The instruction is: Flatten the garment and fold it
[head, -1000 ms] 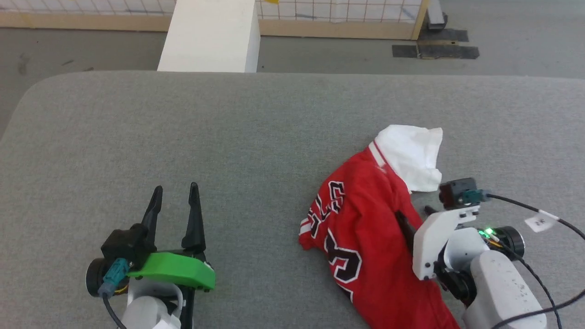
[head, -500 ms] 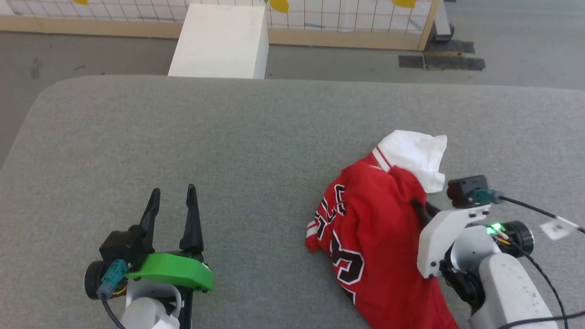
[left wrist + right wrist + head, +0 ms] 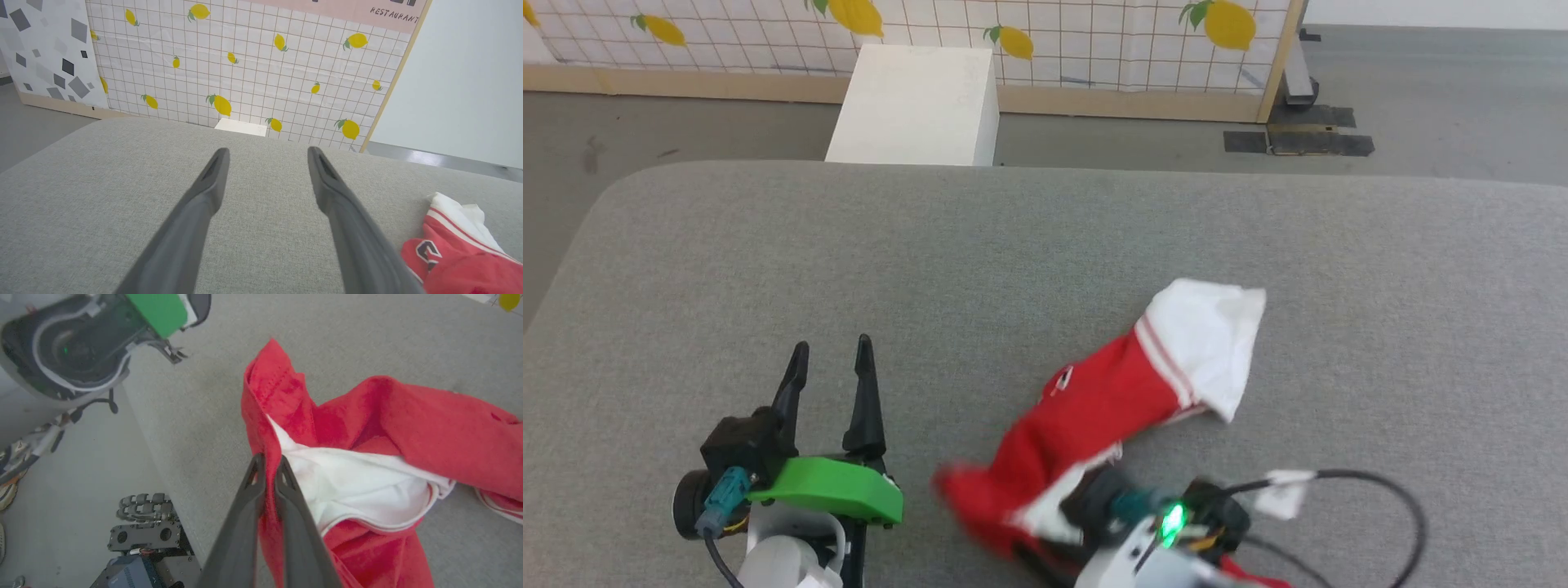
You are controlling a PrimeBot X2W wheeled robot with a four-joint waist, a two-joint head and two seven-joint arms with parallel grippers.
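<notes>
Garment lies bunched in a strip on the grey table, lower centre of the head view. Its white sleeve is at the upper-right end; the low end is blurred at the right wrist. The right wrist view adds the grip: right gripper fingers together, clamped on a red fold beside white inner fabric. The left wrist view, lower right, catches striped trim and a dark printed character. Left gripper sits left of the garment, fingers apart, holding nothing.
</notes>
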